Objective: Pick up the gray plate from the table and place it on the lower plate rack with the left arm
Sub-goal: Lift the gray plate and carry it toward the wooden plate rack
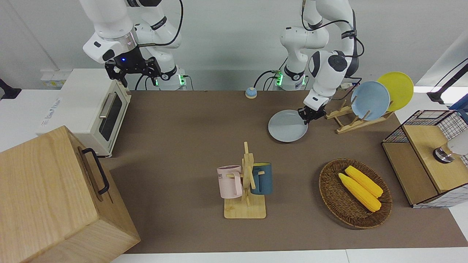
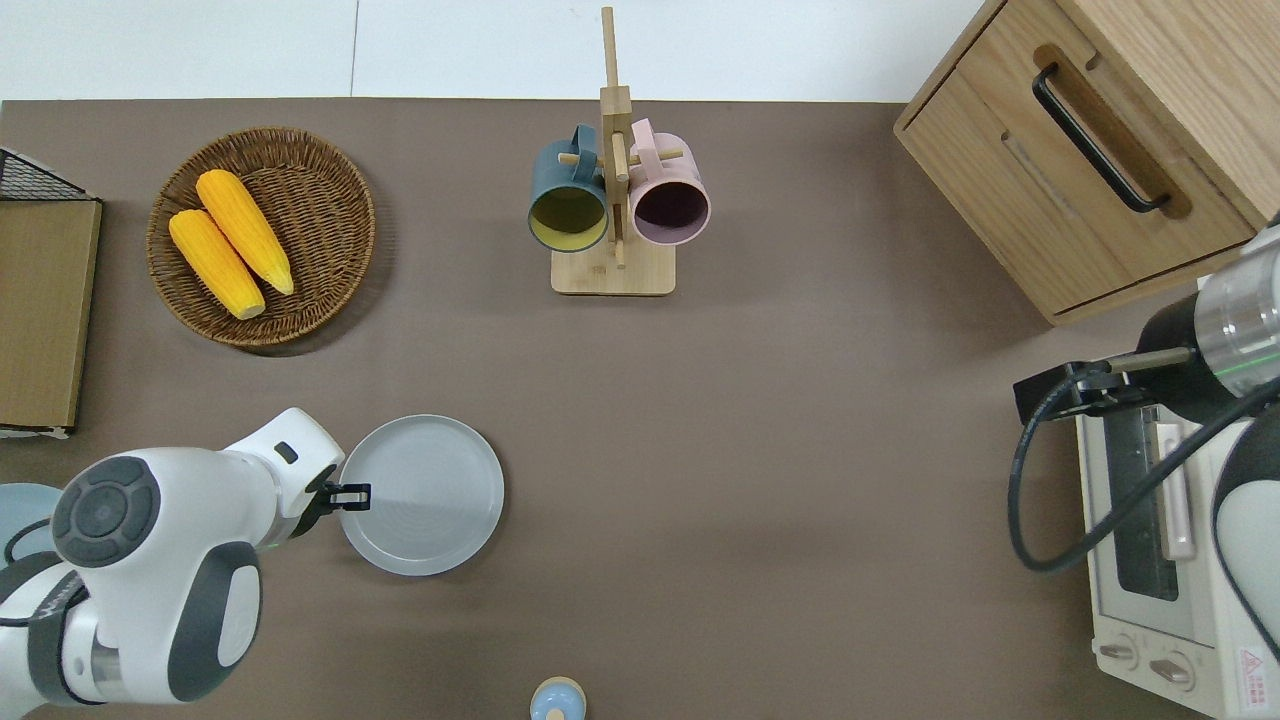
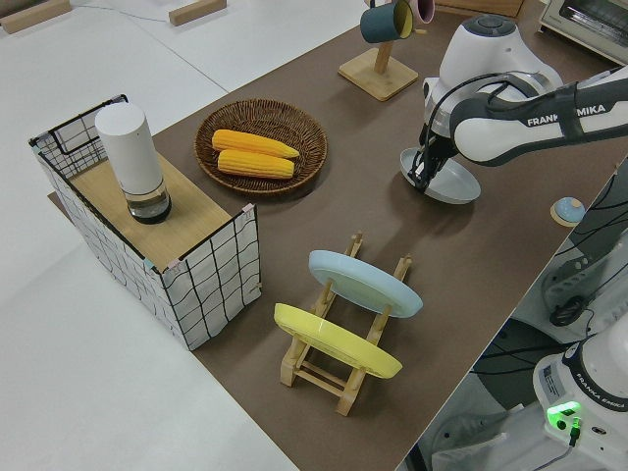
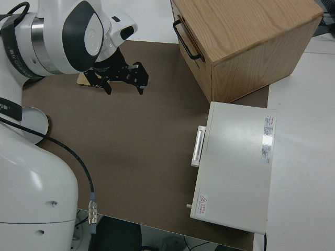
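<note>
The gray plate (image 1: pixel 287 126) (image 2: pixel 425 495) is lifted a little off the brown table (image 1: pixel 190 138) and roughly level. My left gripper (image 1: pixel 306 115) (image 2: pixel 345 493) is shut on its rim at the edge toward the left arm's end of the table. The side view shows the same grip (image 3: pixel 422 182) on the plate (image 3: pixel 453 184). The lower plate rack (image 1: pixel 351 122) (image 3: pixel 339 368) stands beside the gripper, nearer that end. It holds a sky-blue plate (image 1: pixel 370 100) and a yellow plate (image 1: pixel 396 89), with bare pegs (image 1: pixel 338 111) on the gripper's side. My right arm is parked, its gripper (image 1: pixel 133 69) open.
A wicker basket (image 1: pixel 329 197) with two corn cobs lies farther from the robots than the plate. A wooden mug stand (image 1: pixel 245 210) holds a pink and a blue mug mid-table. A wire-sided box (image 1: pixel 420 164), a toaster oven (image 1: pixel 87 106), a wooden cabinet (image 1: pixel 55 197) and a small bell (image 1: pixel 251 92) are also here.
</note>
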